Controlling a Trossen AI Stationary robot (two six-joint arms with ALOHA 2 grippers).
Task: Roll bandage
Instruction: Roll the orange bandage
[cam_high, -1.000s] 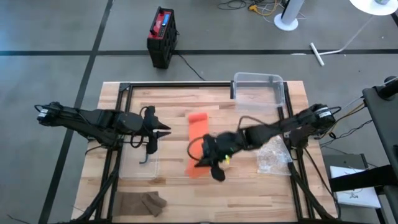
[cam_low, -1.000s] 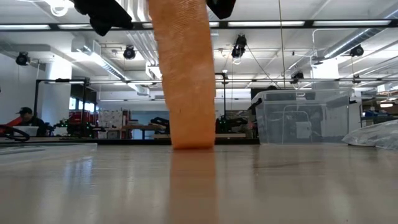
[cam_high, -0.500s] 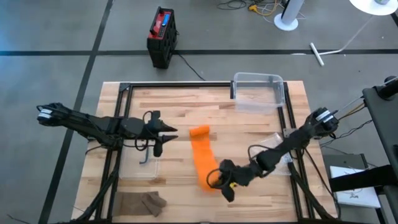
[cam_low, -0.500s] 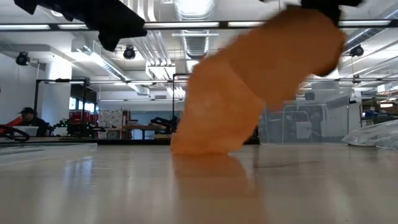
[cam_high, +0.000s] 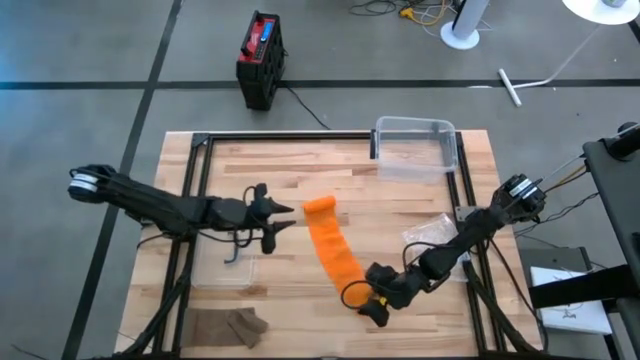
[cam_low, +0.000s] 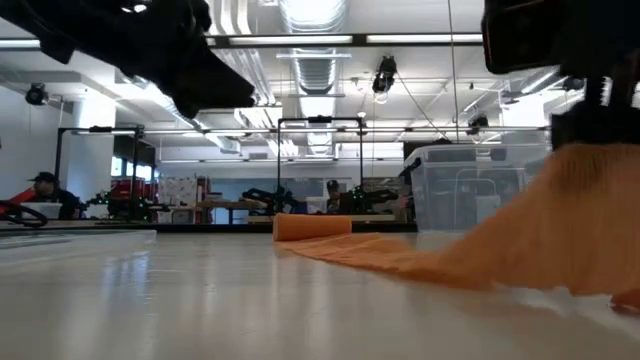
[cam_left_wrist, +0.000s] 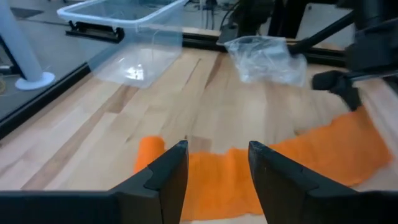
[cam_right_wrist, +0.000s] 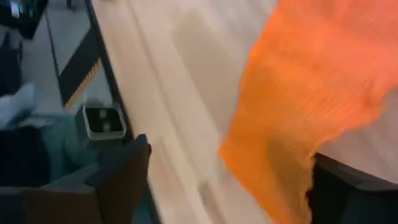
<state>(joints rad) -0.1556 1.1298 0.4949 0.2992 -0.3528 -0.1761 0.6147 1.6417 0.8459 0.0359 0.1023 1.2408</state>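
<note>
The orange bandage (cam_high: 335, 250) lies unrolled in a slanting strip on the wooden table. Its small rolled far end (cam_high: 320, 206) rests on the boards. Its near end (cam_low: 590, 200) rises off the table at my right gripper (cam_high: 372, 303). That gripper is near the table's front edge, open wide, with the bandage end between its fingers (cam_right_wrist: 230, 158). My left gripper (cam_high: 285, 212) hovers just left of the rolled end. It is part open, and its fingers (cam_left_wrist: 214, 180) point toward the roll without touching it. My right gripper's fingers stand wide apart and do not pinch. The bandage's near end (cam_right_wrist: 292, 168) lies against the inner side of one finger (cam_right_wrist: 348, 186). In the low view that end stays raised off the table while the rest slopes down onto it, slack.
A clear plastic bin (cam_high: 415, 145) stands at the far right. A crumpled clear bag (cam_high: 440, 250) lies beside the right arm. A clear tray (cam_high: 225, 270) and a dark cloth (cam_high: 230, 325) are at the near left. Black rails (cam_high: 280, 137) frame the table.
My right gripper has gone down and toward the table's near edge, rolling its wrist, with the bandage's near end. The strip, which hung upright, now lies slanting along the table, and its rolled end has stayed in place. My left gripper has sunk and moved right toward that roll.
</note>
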